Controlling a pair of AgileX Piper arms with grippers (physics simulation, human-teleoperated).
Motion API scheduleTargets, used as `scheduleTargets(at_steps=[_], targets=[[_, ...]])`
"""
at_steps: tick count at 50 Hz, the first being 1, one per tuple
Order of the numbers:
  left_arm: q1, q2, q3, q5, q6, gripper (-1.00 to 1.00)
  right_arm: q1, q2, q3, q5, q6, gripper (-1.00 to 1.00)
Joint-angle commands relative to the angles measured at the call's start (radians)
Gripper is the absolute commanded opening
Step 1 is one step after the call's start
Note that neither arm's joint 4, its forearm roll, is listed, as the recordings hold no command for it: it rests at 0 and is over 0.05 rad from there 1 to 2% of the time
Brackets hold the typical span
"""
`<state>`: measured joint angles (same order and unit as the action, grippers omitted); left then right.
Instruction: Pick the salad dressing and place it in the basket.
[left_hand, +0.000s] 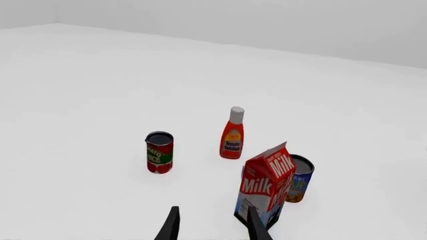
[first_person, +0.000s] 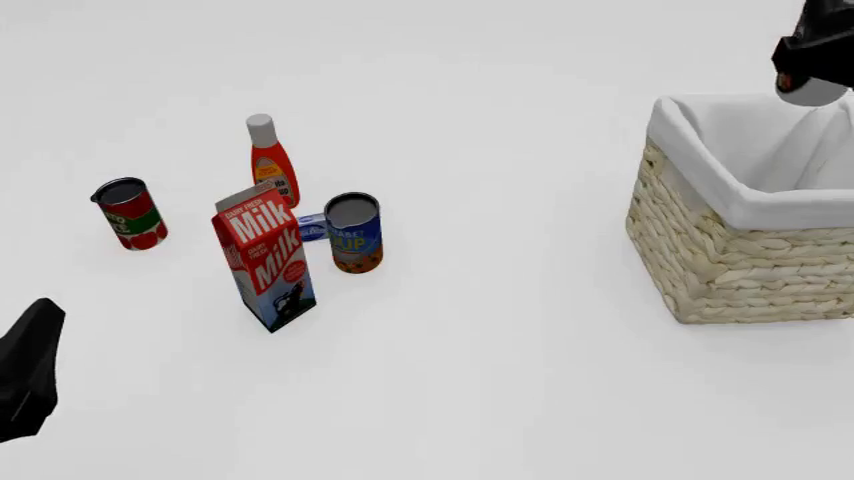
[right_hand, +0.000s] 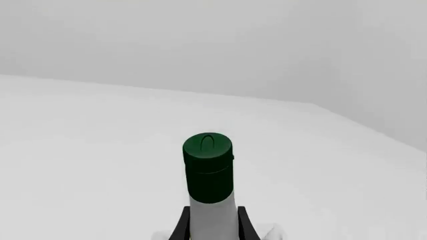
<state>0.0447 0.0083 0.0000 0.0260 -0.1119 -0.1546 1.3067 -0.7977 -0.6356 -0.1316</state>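
Front view: right gripper (first_person: 811, 62) sits at the top right corner, above the far rim of the basket (first_person: 727, 255), largely cut off by the frame edge; a pale rounded shape under it is the base of the salad dressing (first_person: 810, 93), held over the white lining; basket stands well apart from the groceries, wide bare table (first_person: 507, 380) between; left arm (first_person: 30, 370) shows only as a dark shape at the lower left edge.
Carton reads "Milk" (first_person: 267, 258); blue can (first_person: 354, 232) just beside it; ketchup bottle (first_person: 271, 162) behind; red can (first_person: 130, 213) apart, to the left.

Left wrist view: left gripper (left_hand: 212, 225) fingers parted, nothing between them; milk carton close ahead.

Right wrist view: fingers (right_hand: 181, 227) clamp the white bottle's body; dark green cap (right_hand: 208, 167) points up toward the camera; no label visible.
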Motion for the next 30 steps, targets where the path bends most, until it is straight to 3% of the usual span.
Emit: scheduleTargets(at_steps=[1, 30], targets=[[-0.001, -0.001, 0.0, 0.005, -0.003, 1.0, -0.009, 0.056, -0.018, -0.004, 0.012, -1.0], [-0.005, 0.002, 0.0, 0.009, -0.003, 1.0, -0.052, 0.137, -0.005, -0.011, 0.011, -1.0]])
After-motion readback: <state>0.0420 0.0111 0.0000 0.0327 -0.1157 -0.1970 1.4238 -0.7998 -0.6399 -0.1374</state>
